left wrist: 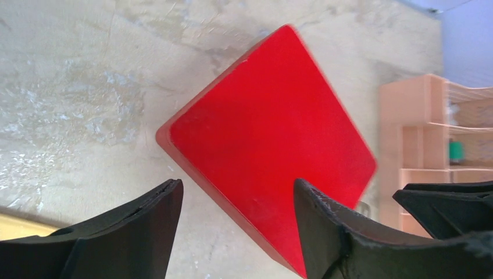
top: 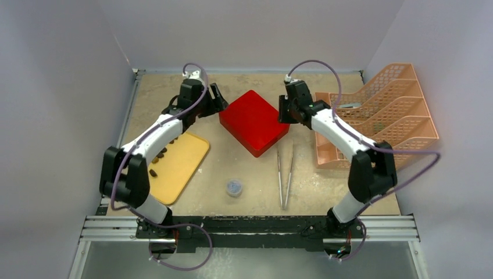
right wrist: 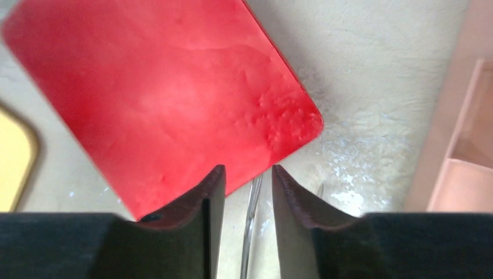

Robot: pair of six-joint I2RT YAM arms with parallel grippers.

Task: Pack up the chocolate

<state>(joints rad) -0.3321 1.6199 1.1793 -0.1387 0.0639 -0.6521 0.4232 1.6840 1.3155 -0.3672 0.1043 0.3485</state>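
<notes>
Hidden or unclear: my left arm crosses the yellow tray (top: pixel 186 157) and covers part of it, so I cannot give a full count of the chocolate (top: pixel 153 172). The lumps I can see are dark brown and lie along the tray's left side, at the left of the table (top: pixel 244 203) and well apart from both pincers. The red box (top: pixel 254 119) shows only a plain shut top, and its inside is hidden. From my left wrist the box's lower corner is cut off behind my finger (left wrist: pixel 325 232). Something small and green sits in the peach rack (top: pixel 401 125), too blurred to name.

Pincers: my left pincer (left wrist: pixel 237 186) stands wide and holds nothing, hanging over the box's left corner. My right pincer (right wrist: pixel 247 170) stands narrow, with a slim gap and nothing in it, at the box's right corner. Through that gap I see the tweezers (right wrist: pixel 251 226) on the table.

Edges and room: the box sits cornerwise in the middle. The tweezers lie just in front of it. A small round cap (top: pixel 234 187) sits near the front, between the tray and the tweezers. There is bare table between the tray and the box. The rack stands close beside my right arm, and walls close off the left, back and right sides
</notes>
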